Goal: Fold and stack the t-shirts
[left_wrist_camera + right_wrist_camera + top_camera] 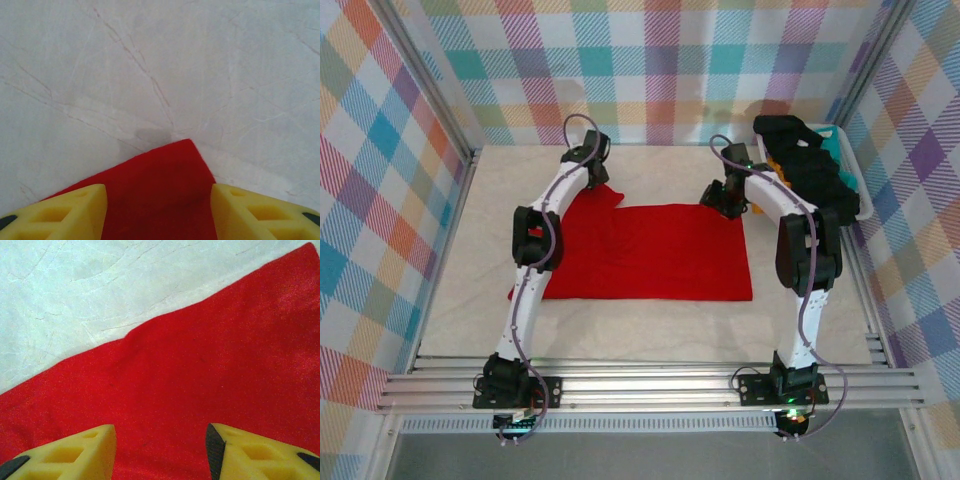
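Note:
A bright red t-shirt [650,250] lies spread flat on the pale table. Its far left corner [160,170] pokes out between the yellow fingers of my left gripper [157,194]. That gripper [592,170] stands open low over the corner, its fingers either side of the cloth. At the shirt's far right corner my right gripper [723,200] hovers open, and red cloth [200,365] lies flat under its spread fingers [160,429]. A black t-shirt [810,160] and an orange-yellow one [764,165] sit heaped in the basket.
The white-and-teal basket [863,200] stands at the back right against the plaid wall. Bare marbled table [660,165] runs behind the shirt and along its front. Plaid walls close in the left, back and right sides.

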### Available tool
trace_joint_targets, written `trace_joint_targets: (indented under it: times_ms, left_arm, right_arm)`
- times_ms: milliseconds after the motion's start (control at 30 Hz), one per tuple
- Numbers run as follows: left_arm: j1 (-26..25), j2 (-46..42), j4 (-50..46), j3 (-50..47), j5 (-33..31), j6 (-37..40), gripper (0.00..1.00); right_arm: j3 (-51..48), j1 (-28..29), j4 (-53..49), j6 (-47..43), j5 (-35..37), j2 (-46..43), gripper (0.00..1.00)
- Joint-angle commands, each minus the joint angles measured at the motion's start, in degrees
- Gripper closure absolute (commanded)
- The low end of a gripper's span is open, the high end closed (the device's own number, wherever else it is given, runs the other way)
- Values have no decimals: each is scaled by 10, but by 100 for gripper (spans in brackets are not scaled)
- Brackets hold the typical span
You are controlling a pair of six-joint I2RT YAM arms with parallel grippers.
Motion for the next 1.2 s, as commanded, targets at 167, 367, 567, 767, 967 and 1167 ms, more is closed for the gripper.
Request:
trace_joint_targets:
  times_ms: [167,367,567,767,967,1167]
  left_arm:
    - [-12,16,6,22,-11,36,46]
    - [-10,20,12,23,-19,41,52]
    - [5,34,26,29,9,37,56]
    - [6,40,24,38,13,31,78]
    - [12,35,18,49,11,28,97]
    - [14,2,12,57,9,32,97]
  right_arm:
    - [15,-15,-25,-11,4,7,49]
    - [13,-16,-21,-9,-2,11,49]
    - [10,-16,-17,-8,-5,13,49]
    - [17,-24,-20,-6,2,21,49]
    - [32,-38,-24,-5,2,37,49]
    - [44,-40,-27,-11,2,47,49]
